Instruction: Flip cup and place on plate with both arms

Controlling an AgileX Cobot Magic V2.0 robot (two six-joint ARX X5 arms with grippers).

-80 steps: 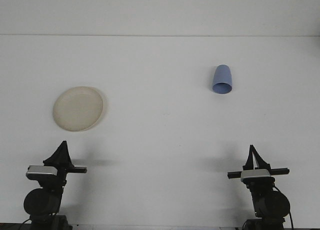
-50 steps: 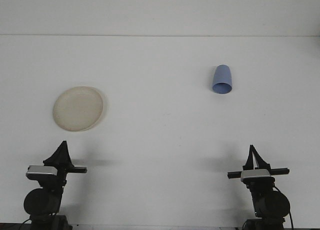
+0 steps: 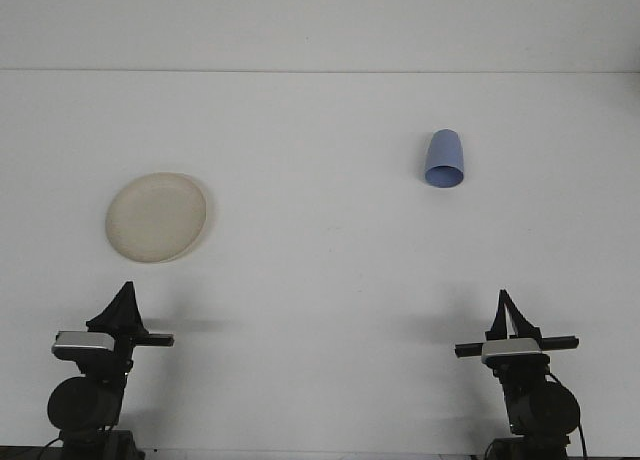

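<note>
The blue cup [image 3: 444, 159] is lying on its side, well apart from the plate [image 3: 156, 217]; nothing is being grasped, and both pincers are shut.

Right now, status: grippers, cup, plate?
Left gripper and right gripper parked at near edge, both shut, empty. Blue cup on its side, far right. Plate left, bare. Nothing between them.

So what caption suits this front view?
Blue cup and beige plate lie apart on a white table.
</note>
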